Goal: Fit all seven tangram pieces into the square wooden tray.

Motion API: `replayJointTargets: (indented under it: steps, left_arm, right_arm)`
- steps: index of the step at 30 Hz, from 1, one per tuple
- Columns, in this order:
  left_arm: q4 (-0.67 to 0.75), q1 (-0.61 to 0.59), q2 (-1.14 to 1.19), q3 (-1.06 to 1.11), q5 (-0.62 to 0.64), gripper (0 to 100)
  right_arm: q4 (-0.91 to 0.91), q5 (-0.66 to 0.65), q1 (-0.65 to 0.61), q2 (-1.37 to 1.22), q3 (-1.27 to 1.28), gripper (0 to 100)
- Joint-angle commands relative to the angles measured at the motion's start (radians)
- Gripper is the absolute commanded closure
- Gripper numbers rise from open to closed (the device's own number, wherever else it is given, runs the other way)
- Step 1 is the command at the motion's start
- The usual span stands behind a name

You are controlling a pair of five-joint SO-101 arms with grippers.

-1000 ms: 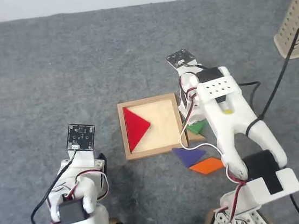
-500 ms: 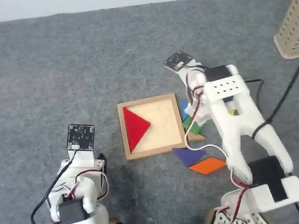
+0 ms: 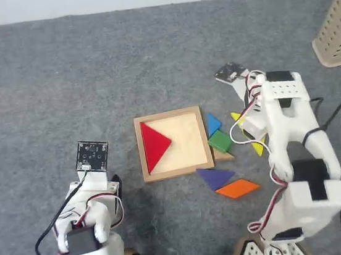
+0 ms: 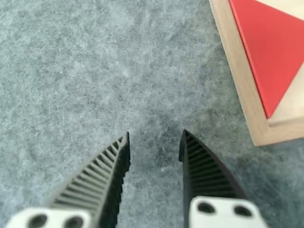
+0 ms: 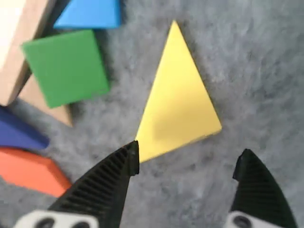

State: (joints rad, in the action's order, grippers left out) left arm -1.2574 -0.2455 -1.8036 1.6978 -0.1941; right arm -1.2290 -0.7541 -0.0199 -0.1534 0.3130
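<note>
The square wooden tray (image 3: 176,166) lies mid-table with a red triangle (image 3: 154,143) in its left half. Beside its right edge lie a blue triangle (image 3: 212,123), a green square (image 3: 219,141) and a tan triangle (image 3: 225,155). A purple piece (image 3: 216,176) and an orange piece (image 3: 237,188) sit nearer the front. My right arm (image 3: 285,119) covers much of the yellow triangle (image 3: 259,148). My right gripper (image 5: 190,159) is open just above the yellow triangle (image 5: 178,104), one finger over its edge. My left gripper (image 4: 154,140) is open over bare carpet, near the tray corner (image 4: 237,85).
A pale slotted basket (image 3: 338,26) stands at the back right edge. Grey carpet covers the whole table, with open room behind and left of the tray. The green square (image 5: 66,66) and blue triangle (image 5: 90,12) lie close to the yellow one.
My right arm has swung right, away from the tray's right edge, to over the yellow triangle, uncovering the blue and green pieces. The left arm has stayed still.
</note>
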Motion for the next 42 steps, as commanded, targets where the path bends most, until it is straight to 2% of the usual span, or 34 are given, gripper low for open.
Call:
replayJointTargets:
  steps: [1,19,42]
  left_arm:
    - [-0.005,0.002,-0.006,-0.012,-0.005,83]
    - [-0.005,0.002,-0.006,-0.012,-0.005,83]
    - [-0.005,0.002,-0.006,-0.012,-0.005,83]
  right_arm:
    - [0.056,-0.018,0.019,-0.015,-0.061,68.1]
    - [0.16,-0.018,0.016,-0.176,-0.063,68.1]
    - [0.097,-0.02,-0.07,-0.188,-0.043,68.4]
